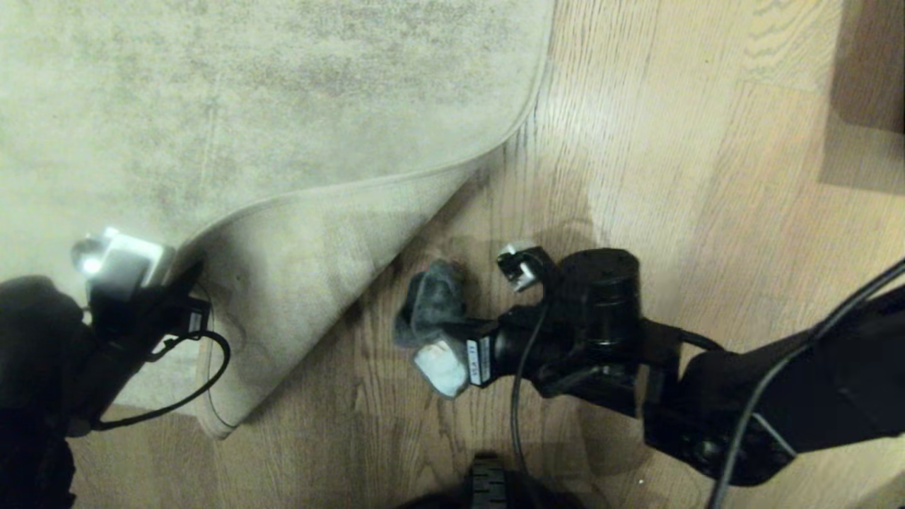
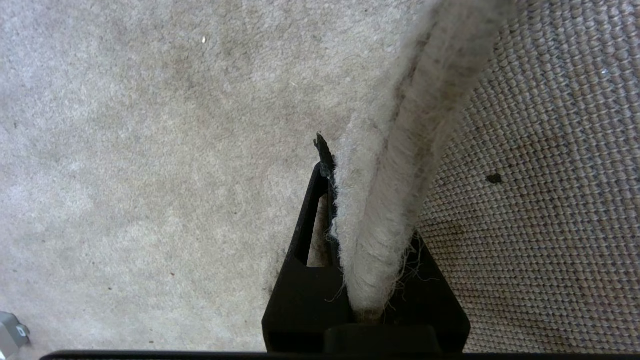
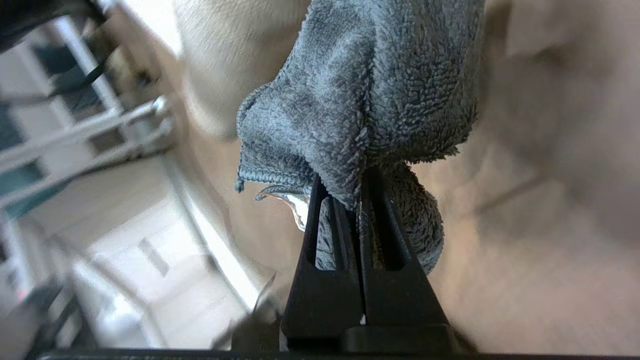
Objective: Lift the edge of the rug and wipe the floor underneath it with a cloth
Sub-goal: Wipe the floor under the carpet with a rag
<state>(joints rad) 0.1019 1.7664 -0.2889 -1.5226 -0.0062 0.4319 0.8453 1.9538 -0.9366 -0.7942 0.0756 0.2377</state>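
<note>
Keep the left gripper [image 2: 370, 220] clamped on the rug [image 1: 283, 106] edge while the right gripper [image 3: 361, 200], pinching the cloth [image 1: 431, 304], sweeps the exposed floor [image 1: 672, 177].

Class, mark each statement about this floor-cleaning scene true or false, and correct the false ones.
1. The left gripper is shut on the edge of the rug. True.
2. The rug lies flat all over. False: its corner is lifted and folded back, so the woven underside shows.
3. The right gripper holds the cloth. True.
4. The cloth is pink. False: it is dark grey.
5. The floor is tiled. False: it is light brown wood planks.
6. In the head view, the cloth is over bare floor beside the lifted corner. True.
</note>
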